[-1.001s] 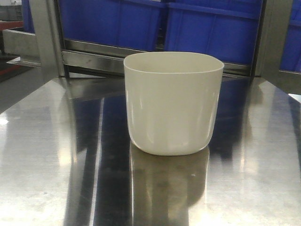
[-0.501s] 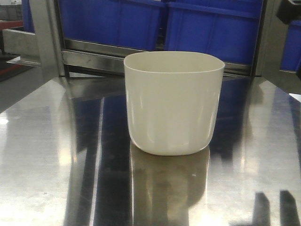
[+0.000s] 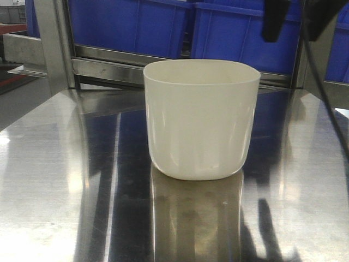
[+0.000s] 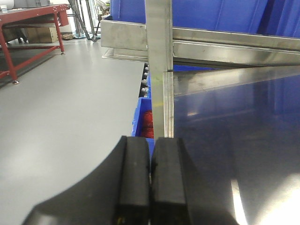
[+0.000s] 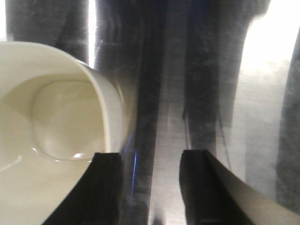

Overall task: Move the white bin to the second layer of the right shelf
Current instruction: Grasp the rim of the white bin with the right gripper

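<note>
White bin point(image 3: 200, 123), a glossy cream-white plastic tub with a rounded-square rim, stands upright with its open top up on the mirror-like steel tabletop point(image 3: 54, 180). We place everything else from it.

Behind the white bin we see large blue rectangular plastic crates point(image 3: 136, 24) sitting in a grey steel rack point(image 3: 109, 68).

Above the white bin and towards its right, our right end effector point(image 5: 152, 187) hangs with its two black fingers point(image 5: 107, 187) spread apart, gripping nothing. In the right wrist view one finger lies over the bin's right rim and the other over bare tabletop beside it. In the front view both sit clear above the rim, not touching it.

Off to the left of the white bin, our left end effector point(image 4: 150, 187) is at the tabletop's left edge. Its black pads are pressed together with nothing between them. It points towards a steel upright post point(image 4: 159, 47) of the rack, with grey floor point(image 4: 70, 117) on its far side from the bin.
</note>
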`<state>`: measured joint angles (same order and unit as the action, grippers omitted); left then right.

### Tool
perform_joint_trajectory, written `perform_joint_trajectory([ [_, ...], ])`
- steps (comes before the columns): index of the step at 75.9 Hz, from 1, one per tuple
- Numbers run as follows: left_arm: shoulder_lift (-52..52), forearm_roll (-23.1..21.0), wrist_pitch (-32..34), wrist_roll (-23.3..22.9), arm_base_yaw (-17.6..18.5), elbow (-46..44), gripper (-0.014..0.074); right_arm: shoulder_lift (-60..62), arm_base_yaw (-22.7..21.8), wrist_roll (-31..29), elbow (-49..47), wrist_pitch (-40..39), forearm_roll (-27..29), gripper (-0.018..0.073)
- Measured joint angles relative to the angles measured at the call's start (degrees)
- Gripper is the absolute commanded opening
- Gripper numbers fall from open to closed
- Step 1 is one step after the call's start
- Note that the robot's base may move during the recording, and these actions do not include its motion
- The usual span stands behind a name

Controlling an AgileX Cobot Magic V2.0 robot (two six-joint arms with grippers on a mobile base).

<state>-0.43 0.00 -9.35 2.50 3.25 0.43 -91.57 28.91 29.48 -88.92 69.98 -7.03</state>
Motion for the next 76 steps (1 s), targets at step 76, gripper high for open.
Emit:
perform_joint_trajectory([
  [76, 0.0, 0.0, 0.0, 0.0, 0.0, 0.0, 0.0085, -11.5, 0.4, -4.7, -0.8, -3.4, 3.2, 0.0321],
])
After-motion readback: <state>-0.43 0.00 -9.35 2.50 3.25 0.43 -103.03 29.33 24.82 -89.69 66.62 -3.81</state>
